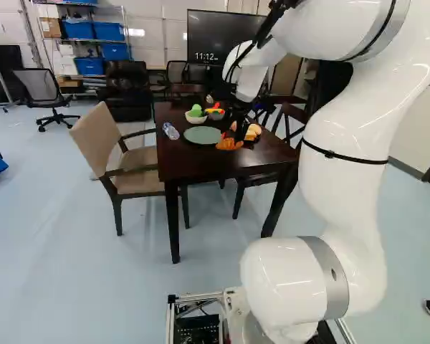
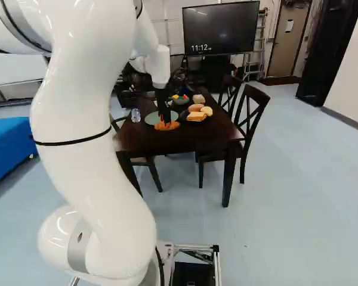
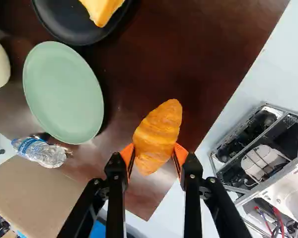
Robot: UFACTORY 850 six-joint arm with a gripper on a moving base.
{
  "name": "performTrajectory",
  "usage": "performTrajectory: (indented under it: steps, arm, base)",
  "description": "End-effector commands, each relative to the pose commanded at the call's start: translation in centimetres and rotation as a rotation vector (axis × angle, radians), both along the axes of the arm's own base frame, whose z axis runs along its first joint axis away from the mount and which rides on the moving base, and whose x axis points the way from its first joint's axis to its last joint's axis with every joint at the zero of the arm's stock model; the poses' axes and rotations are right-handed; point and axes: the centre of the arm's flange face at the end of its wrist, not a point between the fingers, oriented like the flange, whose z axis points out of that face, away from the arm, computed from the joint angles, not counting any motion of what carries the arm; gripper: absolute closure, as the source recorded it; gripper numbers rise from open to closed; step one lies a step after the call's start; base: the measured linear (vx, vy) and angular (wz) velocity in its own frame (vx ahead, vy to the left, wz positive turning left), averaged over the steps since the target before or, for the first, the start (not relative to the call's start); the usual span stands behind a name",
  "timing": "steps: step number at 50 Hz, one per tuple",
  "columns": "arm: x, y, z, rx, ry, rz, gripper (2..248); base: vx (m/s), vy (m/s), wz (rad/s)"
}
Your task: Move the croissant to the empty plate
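The white arm (image 1: pixel 347 136) reached over the dark tabletop (image 3: pixel 213 54), which carried the food and dishes. Beside the croissant, with a strip of wood between them in the wrist view, lay the green plate (image 3: pixel 63 94), bare and wide enough to make a forgiving landing place. The black hand (image 3: pixel 153 154) was clamped on the croissant (image 3: pixel 159 124), one finger to each flank, its orange pads (image 3: pixel 127 154) against the crust. The croissant itself was at the near side of the green plate, between the fingertips; its underside had air beneath it. It looked light, so weight was unlikely to trouble the grip. How stiff it was remained a guess: a real one would have been flaky and soft, easily crushed or shedding crumbs, while a toy would have given little and perhaps slid on a glossy skin. Either way a modest squeeze seemed right, just enough to stop it turning. The pads sat across its width, toward the end nearer the hand, with the longer part reaching out ahead; a hold closer to the thick middle would probably have balanced better and resisted tipping. Smallest of all, the ridges along its crust offered the pads some bite, though the tapering end might have let them slip.
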Motion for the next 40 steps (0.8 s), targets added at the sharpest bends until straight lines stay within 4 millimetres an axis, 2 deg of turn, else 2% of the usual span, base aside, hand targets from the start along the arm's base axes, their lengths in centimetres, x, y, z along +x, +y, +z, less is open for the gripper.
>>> performTrajectory:
  steps: [24,40]
  arm:
    - [3.1,0.8,3.4,-0.004,-0.084,0.016,129]
    - [6.1,1.8,3.3,-0.004,-0.104,0.034,129]
  base:
    - [0.000,0.000,0.000]
    - [0.000,0.000,0.000]
